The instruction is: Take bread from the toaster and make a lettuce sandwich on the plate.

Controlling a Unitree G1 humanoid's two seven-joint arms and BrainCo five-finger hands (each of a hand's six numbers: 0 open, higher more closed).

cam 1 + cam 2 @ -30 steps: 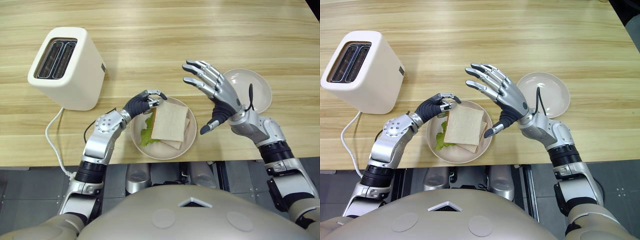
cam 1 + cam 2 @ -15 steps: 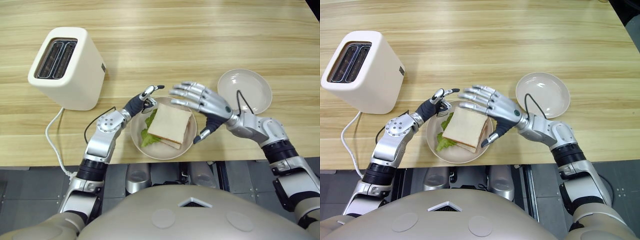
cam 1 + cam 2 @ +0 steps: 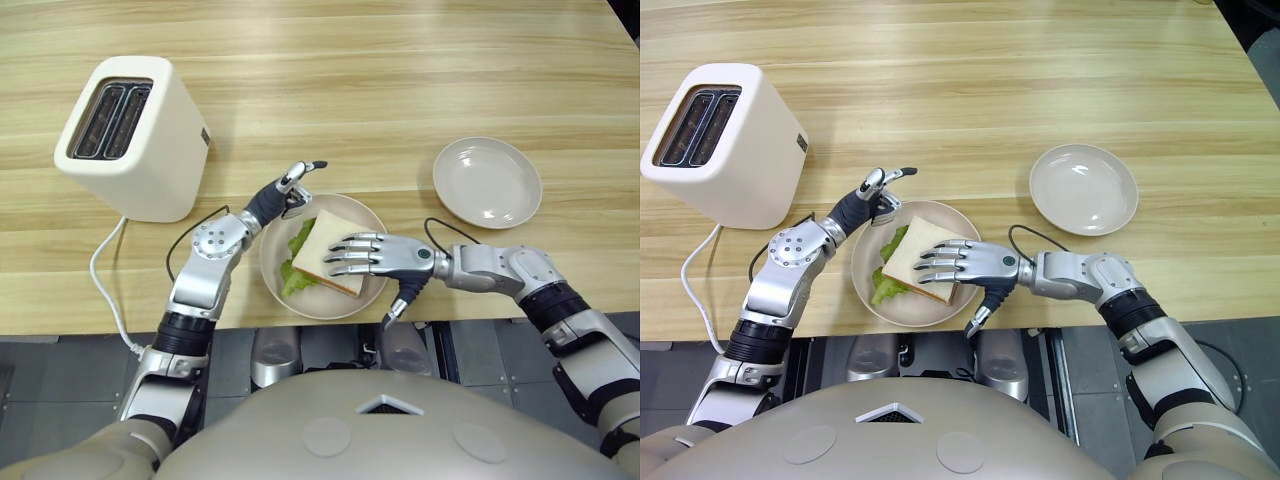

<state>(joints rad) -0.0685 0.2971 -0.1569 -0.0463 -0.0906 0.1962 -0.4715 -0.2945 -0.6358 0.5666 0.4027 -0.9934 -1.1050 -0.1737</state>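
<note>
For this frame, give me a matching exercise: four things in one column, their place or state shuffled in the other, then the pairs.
1 toaster
2 right hand
3 small plate
4 lettuce

A empty, on the robot's right
B spread over the top bread slice
C sticking out from under the bread
D standing at the far left

Pairs: 1-D, 2-B, 3-A, 4-C

I see a light wooden table (image 3: 400, 70), its grain running across my view. On the table's right half, back from the front edge, sits a pale round dish (image 3: 487, 182). On the table's left half a white cord (image 3: 93, 268) curves along the top and drops over the front edge.
</note>
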